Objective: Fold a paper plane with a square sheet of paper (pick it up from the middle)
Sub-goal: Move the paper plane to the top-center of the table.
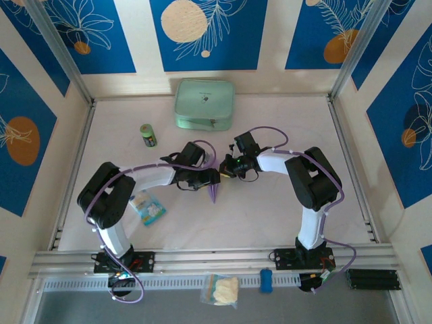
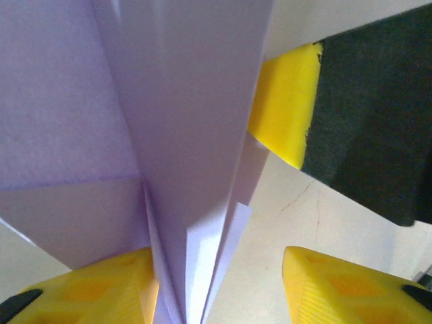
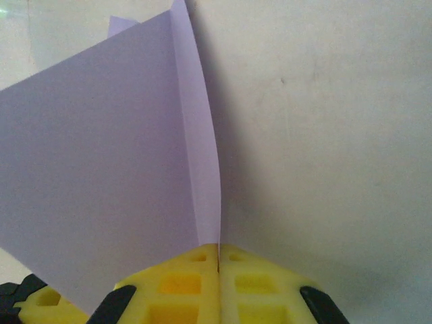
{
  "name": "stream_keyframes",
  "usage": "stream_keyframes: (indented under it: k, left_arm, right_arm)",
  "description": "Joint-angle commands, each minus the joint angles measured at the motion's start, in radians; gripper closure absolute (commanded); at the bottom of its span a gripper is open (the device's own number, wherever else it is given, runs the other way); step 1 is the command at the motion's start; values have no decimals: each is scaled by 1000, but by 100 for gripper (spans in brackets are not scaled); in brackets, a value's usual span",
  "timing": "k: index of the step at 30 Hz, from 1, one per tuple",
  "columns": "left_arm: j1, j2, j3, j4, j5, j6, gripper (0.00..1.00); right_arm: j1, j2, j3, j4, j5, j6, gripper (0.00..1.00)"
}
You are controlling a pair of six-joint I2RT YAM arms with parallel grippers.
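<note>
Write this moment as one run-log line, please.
right gripper: shut on paper plane | left gripper: open, paper between its jaws | paper plane: creased, narrow

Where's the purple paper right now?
Top view: the folded purple paper is central, pinched in the right gripper with the left gripper alongside it, on the near side of the mint-green pouch.

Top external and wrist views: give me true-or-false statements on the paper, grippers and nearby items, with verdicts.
The right gripper is shut on the lavender paper. True.
The paper lies flat and unfolded. False: it is folded along creases.
The mint-green pouch sits at the far side of the table. True.
The left gripper is clamped shut. False: the left gripper's fingers stand apart.
The snack packet lies by the right arm. False: the snack packet lies by the left arm.
</note>
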State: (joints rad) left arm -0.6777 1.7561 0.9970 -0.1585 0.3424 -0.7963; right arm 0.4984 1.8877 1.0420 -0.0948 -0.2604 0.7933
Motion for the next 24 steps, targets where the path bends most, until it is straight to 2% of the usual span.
stream_keyframes:
  k: [1, 14, 24]
  left_arm:
    - [-18, 14, 46, -63, -49, 39, 49]
    - [-50, 65, 117, -169, -121, 88, 51]
    - [-50, 68, 130, -201, -165, 73, 66]
  right_arm:
    - [12, -47, 31, -57, -25, 19, 95]
    - [24, -38, 67, -112, -13, 45, 97]
    - [23, -35, 73, -119, -5, 44, 97]
